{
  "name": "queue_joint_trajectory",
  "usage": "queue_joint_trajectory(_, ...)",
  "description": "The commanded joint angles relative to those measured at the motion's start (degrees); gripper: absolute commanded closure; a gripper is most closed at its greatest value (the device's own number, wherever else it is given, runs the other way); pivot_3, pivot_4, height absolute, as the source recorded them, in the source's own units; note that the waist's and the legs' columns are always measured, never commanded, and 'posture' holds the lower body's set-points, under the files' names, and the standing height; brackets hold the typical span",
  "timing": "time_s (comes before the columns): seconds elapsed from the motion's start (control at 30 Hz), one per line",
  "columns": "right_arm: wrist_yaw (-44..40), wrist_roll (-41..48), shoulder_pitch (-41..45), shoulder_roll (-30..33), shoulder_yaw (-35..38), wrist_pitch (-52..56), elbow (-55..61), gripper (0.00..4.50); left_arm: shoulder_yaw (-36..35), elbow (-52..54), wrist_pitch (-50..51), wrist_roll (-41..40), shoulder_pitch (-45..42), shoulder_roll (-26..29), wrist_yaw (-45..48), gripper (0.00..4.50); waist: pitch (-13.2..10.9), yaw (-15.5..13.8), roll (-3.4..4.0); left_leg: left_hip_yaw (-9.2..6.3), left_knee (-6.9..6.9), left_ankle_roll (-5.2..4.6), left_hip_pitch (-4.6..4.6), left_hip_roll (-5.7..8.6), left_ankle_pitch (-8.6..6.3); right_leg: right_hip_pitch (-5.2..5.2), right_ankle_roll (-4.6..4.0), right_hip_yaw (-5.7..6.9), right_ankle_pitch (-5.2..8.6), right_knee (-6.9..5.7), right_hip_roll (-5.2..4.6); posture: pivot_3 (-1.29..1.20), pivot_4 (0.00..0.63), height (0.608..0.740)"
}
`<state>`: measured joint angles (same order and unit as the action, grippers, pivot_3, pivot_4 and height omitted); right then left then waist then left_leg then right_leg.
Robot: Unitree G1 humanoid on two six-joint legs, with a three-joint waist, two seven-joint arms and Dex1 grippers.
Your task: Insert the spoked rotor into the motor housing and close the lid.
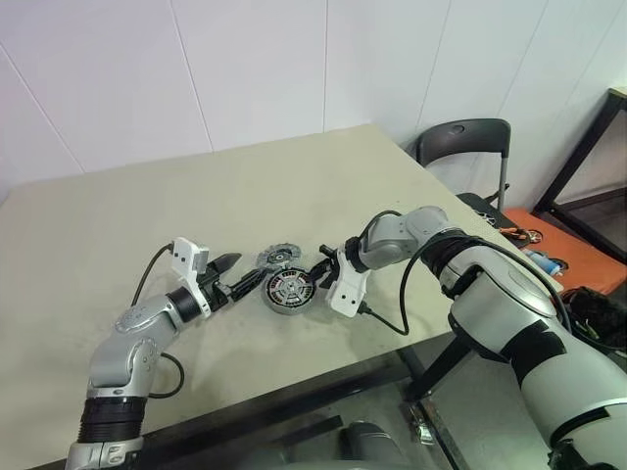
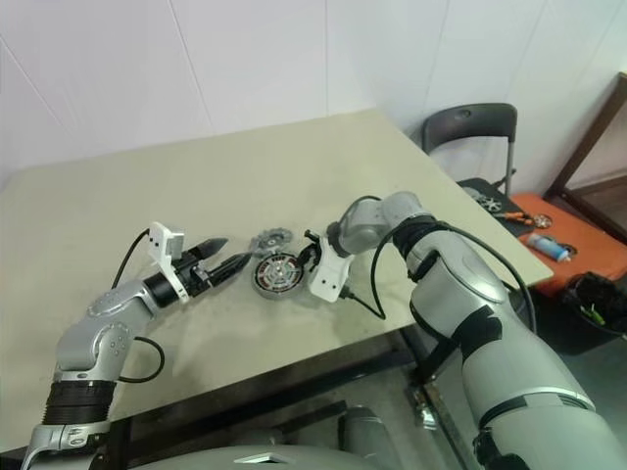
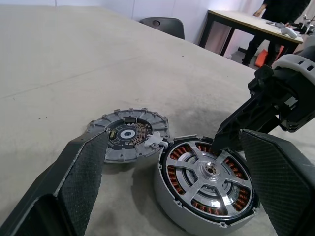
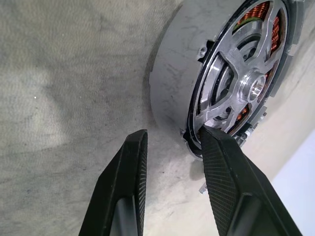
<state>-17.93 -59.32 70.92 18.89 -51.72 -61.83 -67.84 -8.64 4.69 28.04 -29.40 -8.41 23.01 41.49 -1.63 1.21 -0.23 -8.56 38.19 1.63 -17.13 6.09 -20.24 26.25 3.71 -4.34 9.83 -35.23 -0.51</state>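
— Left wrist view had it clearest: the spoked rotor (image 3: 209,173) already sat inside the motor housing (image 3: 170,196), copper windings showing between its spokes.

— And the lid?

— Off. The lid (image 3: 129,135), a notched grey disc with a dark centre, lay flat on the table (image 1: 147,206), touching the housing's rim.

— What were the grippers doing?

— The left gripper (image 1: 241,273) hung low beside the housing, jaws spread wide, gripping nothing. The right gripper (image 4: 172,147) angled down on the opposite side, jaws parted; one finger (image 4: 224,162) rested against the rotor's edge, the other stood outside the housing wall.

— Was it pinching it?

— I couldn't tell.
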Motion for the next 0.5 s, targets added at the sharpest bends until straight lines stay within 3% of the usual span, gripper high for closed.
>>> queue_joint_trajectory(0.03, 2.0, -1.3, 2.0, -0.9, -1.3, 0.7, -0.5, 2.96, -0.3, 1.1, -1.4, -0.2, 0.3, -0.2, -0.2, 0.00, 0.0, 0.0, 0.00, 0.02, 0.00, 0.00, 0.04, 0.00, 0.00, -0.02, 0.00, -0.02, 0.00, -0.01, 0.01, 0.00, 0.000, 0.740)
queue_joint_trajectory(0.2, 2.8, -1.3, 2.8, -1.4, -1.8, 0.2, -0.7, 4.28, -0.4, 0.0, -2.5, 0.1, 0.8, -0.3, 0.3, 0.00, 0.0, 0.1, 0.00, 0.09, -0.01, -0.08, 0.22, -0.01, -0.04, -0.20, 0.00, -0.05, 0.00, -0.04, 0.03, 0.00, 0.000, 0.740)
queue_joint_trajectory(0.5, 0.3, -0.5, 5.2, -2.2, -1.1, -1.1, 0.1, 4.37, -0.1, -2.7, -4.4, 0.2, 0.5, -0.6, 1.1, 0.00, 0.0, 1.3, 0.03, 0.12, -0.13, -0.29, 0.78, -0.04, -0.16, -0.75, -0.01, -0.08, 0.02, 0.02, 0.07, 0.00, 0.000, 0.740)
